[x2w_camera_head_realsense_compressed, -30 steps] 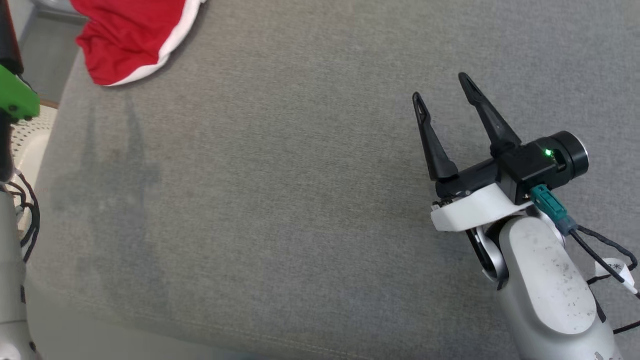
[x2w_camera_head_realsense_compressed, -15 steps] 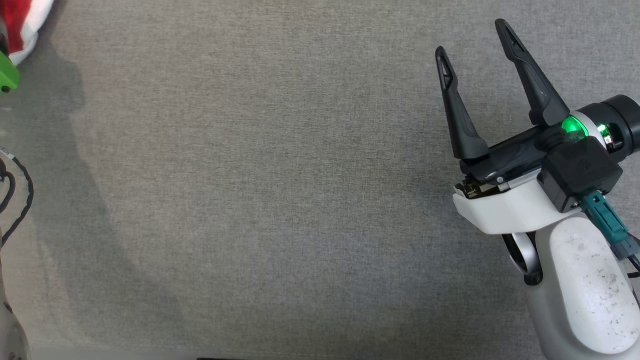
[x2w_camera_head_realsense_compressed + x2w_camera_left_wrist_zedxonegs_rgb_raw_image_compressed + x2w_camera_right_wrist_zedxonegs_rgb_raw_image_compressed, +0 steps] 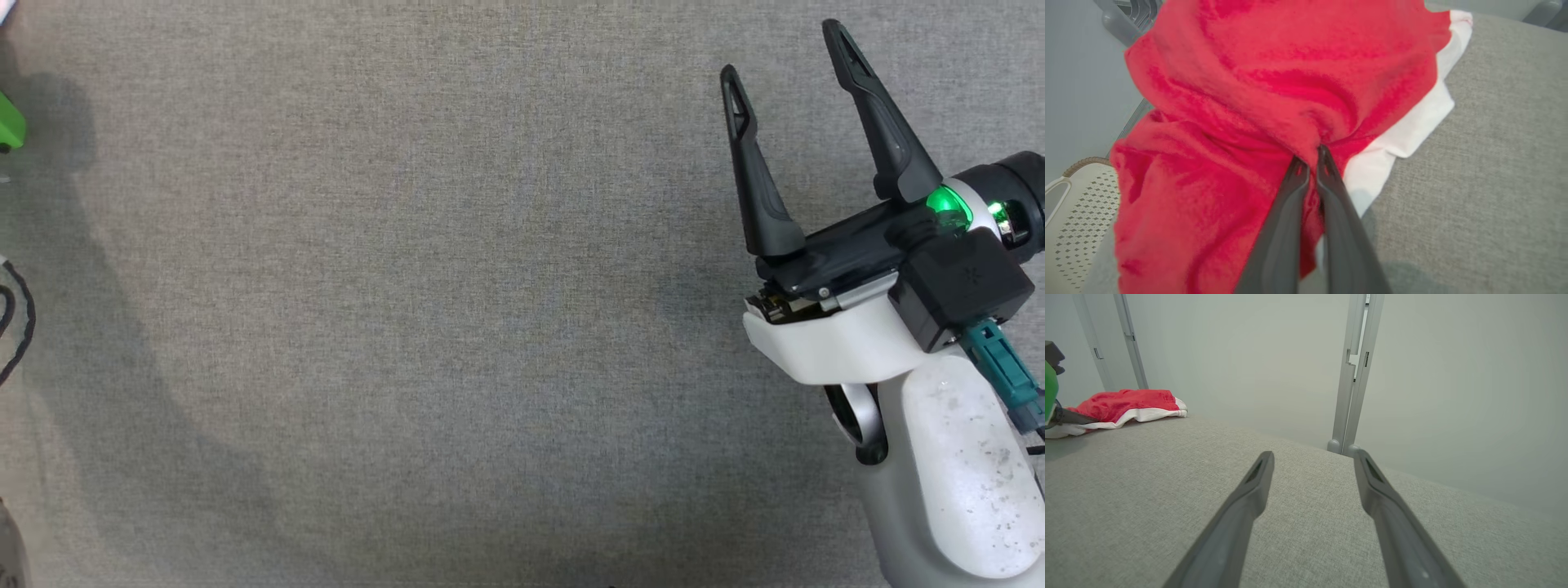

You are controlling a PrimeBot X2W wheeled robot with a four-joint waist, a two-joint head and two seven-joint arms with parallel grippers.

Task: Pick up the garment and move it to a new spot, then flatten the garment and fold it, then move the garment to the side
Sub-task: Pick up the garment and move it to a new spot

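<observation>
Left end effector (image 3: 1310,157), wide earlier, tight on garment (image 3: 1274,81)

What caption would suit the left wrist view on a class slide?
Red garment pinched in the shut left gripper, lying on a grey surface.

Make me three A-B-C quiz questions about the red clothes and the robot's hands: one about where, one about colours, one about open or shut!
1. Where does the garment lie? A on the grey cushion; B on the floor; C on a shelf.
2. Its colours? A blue and yellow; B red and white; C all black.
3. The left hand is: A open; B holding a cup; C shut on the garment.
Answers: A, grey fabric lies under it; B, red with a white edge; C, fingers pinch red fabric.
</observation>
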